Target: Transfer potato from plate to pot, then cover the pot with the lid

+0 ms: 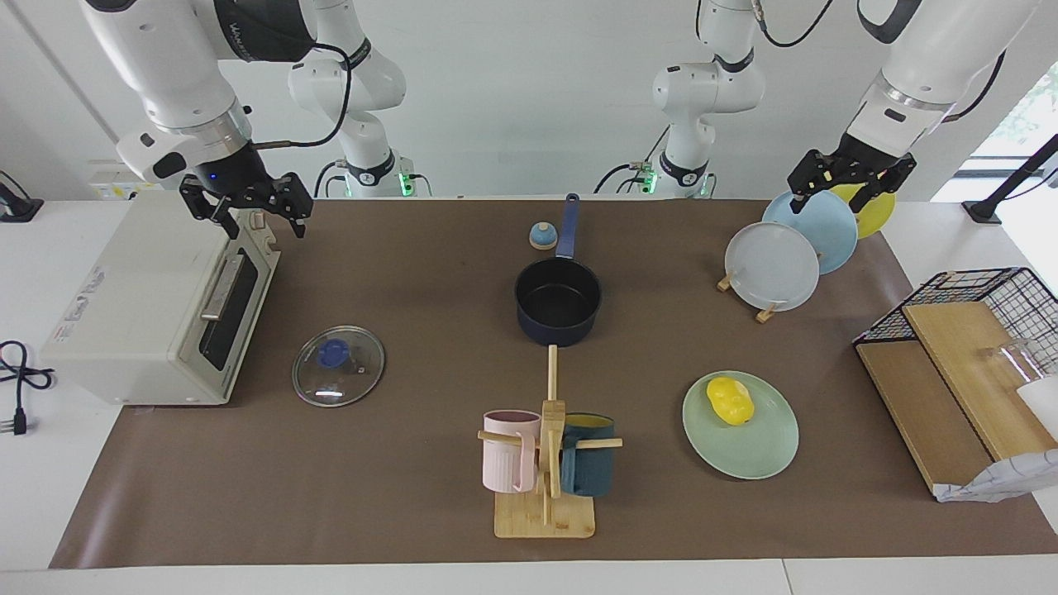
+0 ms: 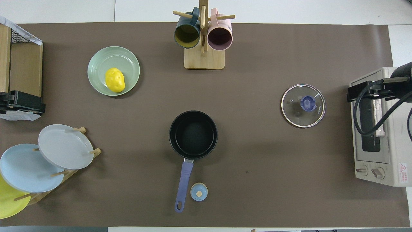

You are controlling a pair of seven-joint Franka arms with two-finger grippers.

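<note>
The yellow potato [image 1: 730, 401] [image 2: 115, 80] lies on the mint-green plate [image 1: 760, 450] [image 2: 99, 64] toward the left arm's end of the table. The navy pot [image 1: 558, 302] [image 2: 193, 133] stands empty mid-table, its handle pointing toward the robots. The glass lid [image 1: 355, 380] [image 2: 296, 116] lies flat, knob up, toward the right arm's end, in front of the toaster oven. My left gripper [image 1: 835, 198] [image 2: 21, 102] is open, raised near the plate rack. My right gripper [image 1: 248, 219] [image 2: 370, 93] is open, raised over the toaster oven. Both are empty.
A mug tree [image 1: 545, 463] [image 2: 203, 35] with a pink and a teal mug stands farther from the robots than the pot. A small bell [image 1: 542, 237] [image 2: 199, 191] sits beside the pot's handle. There are also a plate rack [image 1: 773, 264] [image 2: 66, 146], a toaster oven [image 1: 157, 306] [image 2: 376, 135] and a wire basket with boards [image 1: 967, 330] [image 2: 22, 61].
</note>
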